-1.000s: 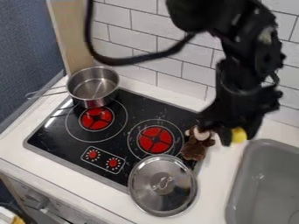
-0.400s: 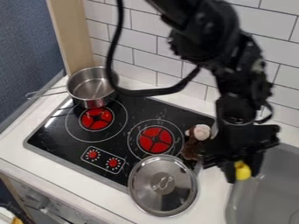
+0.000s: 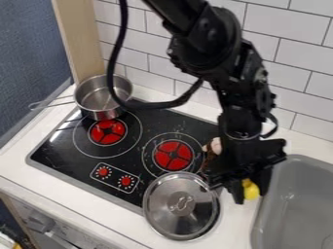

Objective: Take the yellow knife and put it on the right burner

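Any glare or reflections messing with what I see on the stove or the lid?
Camera view: pale glare streaks along the stovetop's left edge; the metal lid mixes bright and dark reflections; no glare hides the yellow object in the gripper.

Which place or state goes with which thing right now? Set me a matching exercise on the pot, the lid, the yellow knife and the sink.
Column one
1. Pot
2. Lid
3. Yellow knife
4. Sink

Column two
A. Held in the hand
B. Gray, to the right of the stove
C. Just behind the left burner
D. Partly over the stove, partly over the white counter

Right pairs: 1-C, 2-D, 3-A, 4-B
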`<action>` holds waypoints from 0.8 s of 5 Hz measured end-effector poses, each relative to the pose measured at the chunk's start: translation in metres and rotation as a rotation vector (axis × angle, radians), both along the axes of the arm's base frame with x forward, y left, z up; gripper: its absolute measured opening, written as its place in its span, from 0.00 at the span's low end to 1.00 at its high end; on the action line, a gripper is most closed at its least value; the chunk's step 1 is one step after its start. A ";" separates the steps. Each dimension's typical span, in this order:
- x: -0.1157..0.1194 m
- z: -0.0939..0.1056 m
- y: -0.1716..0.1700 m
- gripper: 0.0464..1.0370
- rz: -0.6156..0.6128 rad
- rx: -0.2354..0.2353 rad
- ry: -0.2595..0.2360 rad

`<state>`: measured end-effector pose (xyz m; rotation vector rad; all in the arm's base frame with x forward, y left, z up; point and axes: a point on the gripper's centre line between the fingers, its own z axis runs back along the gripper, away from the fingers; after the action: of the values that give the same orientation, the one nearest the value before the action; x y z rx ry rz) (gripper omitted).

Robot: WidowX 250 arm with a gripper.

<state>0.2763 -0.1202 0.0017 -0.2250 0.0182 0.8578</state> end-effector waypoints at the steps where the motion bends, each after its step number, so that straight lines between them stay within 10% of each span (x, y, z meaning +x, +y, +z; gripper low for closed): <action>1: -0.002 -0.004 0.011 0.39 0.046 0.011 0.011; 4: -0.006 0.005 0.059 0.39 0.205 0.057 0.003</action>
<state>0.2701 -0.0608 0.0069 -0.1734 -0.0267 1.0617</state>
